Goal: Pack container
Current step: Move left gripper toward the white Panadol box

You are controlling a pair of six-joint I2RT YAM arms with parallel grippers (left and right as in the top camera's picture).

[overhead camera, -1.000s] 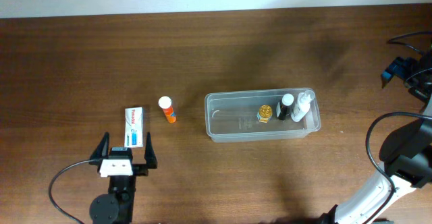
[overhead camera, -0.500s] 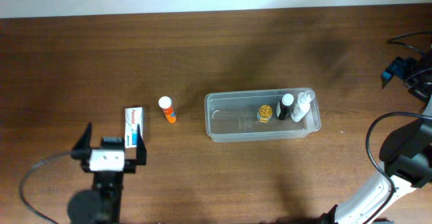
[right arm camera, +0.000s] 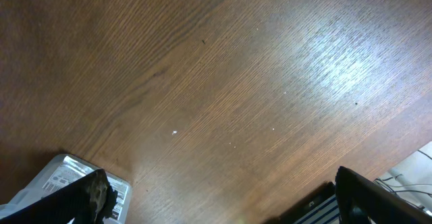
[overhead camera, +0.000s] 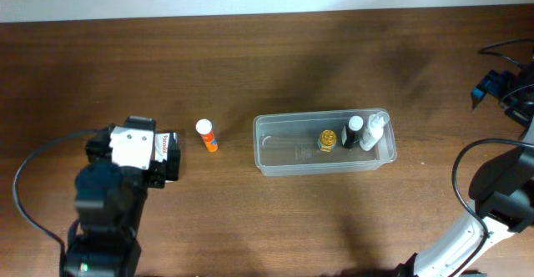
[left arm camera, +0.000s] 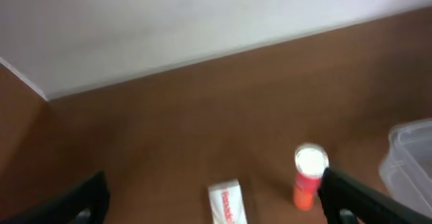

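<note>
Holding three small bottles (overhead camera: pixel 355 133) already, the container (overhead camera: pixel 284 148) sits well right of the left claw (left arm camera: pixel 212 187), spread wide apart over a white box (left arm camera: pixel 226 204); box and orange tube (left arm camera: pixel 307 177) just right lie unpacked.

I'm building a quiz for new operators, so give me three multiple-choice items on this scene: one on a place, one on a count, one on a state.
1. Where is the orange tube?
A) in the container
B) on the table, left of the container
C) on the floor

2. How many things are in the container?
A) one
B) five
C) three

3. How is the left gripper?
A) open
B) shut on the tube
C) shut on nothing

Key:
1 B, it sits between the box and the container.
2 C, a jar, a black bottle and a white bottle.
3 A, its fingers are wide apart.
</note>
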